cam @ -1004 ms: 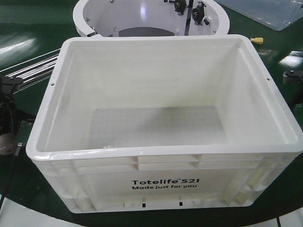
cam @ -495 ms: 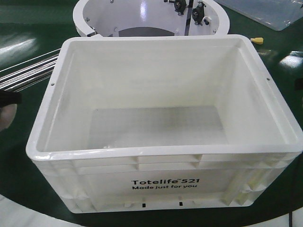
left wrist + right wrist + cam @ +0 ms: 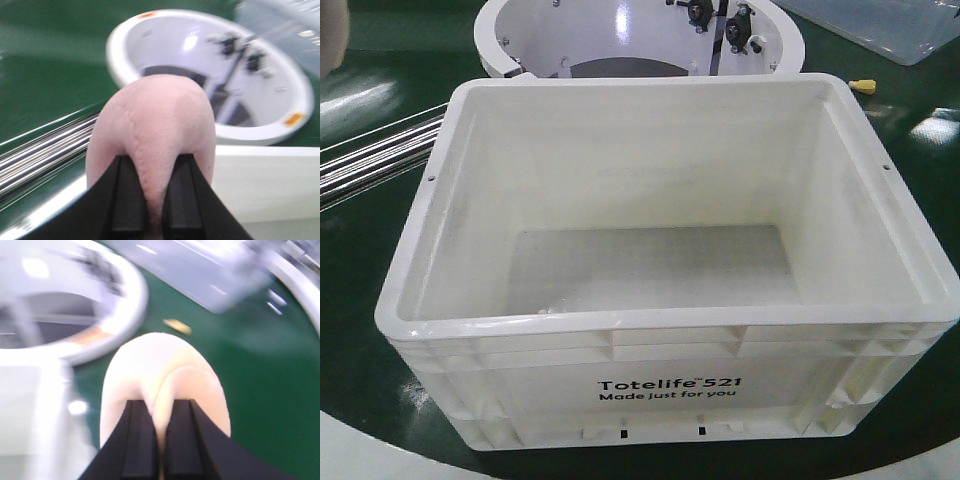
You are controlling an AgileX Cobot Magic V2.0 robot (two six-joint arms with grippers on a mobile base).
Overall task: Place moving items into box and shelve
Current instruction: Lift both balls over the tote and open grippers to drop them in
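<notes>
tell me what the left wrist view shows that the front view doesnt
Only the left wrist view: the left gripper shut on the pink lump. Only the front view: the white box's bare floor and its Totelife print, plus a small yellow piece on the green surface. Both: the white round fixture, the chrome rods and a stretch of the box's rim.
</notes>
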